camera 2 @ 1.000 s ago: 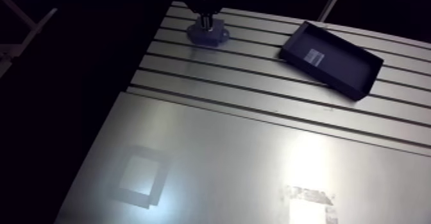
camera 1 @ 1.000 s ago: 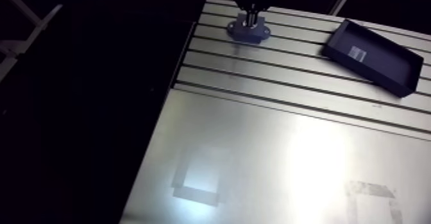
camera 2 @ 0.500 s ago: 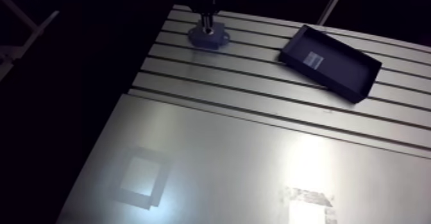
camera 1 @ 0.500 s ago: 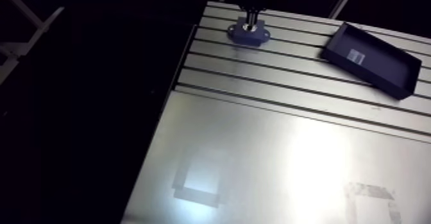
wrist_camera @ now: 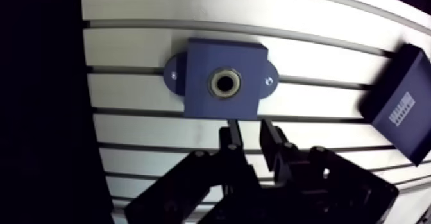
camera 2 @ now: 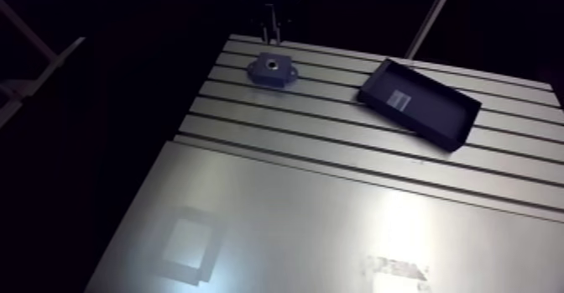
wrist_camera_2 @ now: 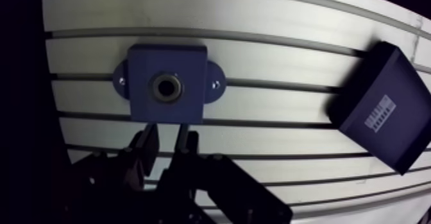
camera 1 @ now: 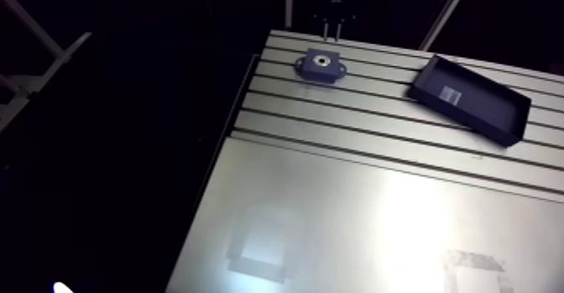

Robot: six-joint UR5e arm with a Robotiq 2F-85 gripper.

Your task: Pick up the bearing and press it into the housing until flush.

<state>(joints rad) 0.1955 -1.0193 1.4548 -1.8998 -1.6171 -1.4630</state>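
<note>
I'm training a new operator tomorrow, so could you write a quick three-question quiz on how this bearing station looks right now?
1. True or false: the dark blue tray touches the blue housing.
2. Where is the bearing? A) in the tray B) seated in the housing's bore C) between the jaws
3. Fill in: the gripper holds ____.
Key: 1 false; 2 B; 3 nothing.

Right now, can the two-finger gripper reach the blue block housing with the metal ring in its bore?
Probably yes: the gripper hangs open and empty close by the blue block housing, with nothing between them; the dark blue tray lies well aside.
</note>
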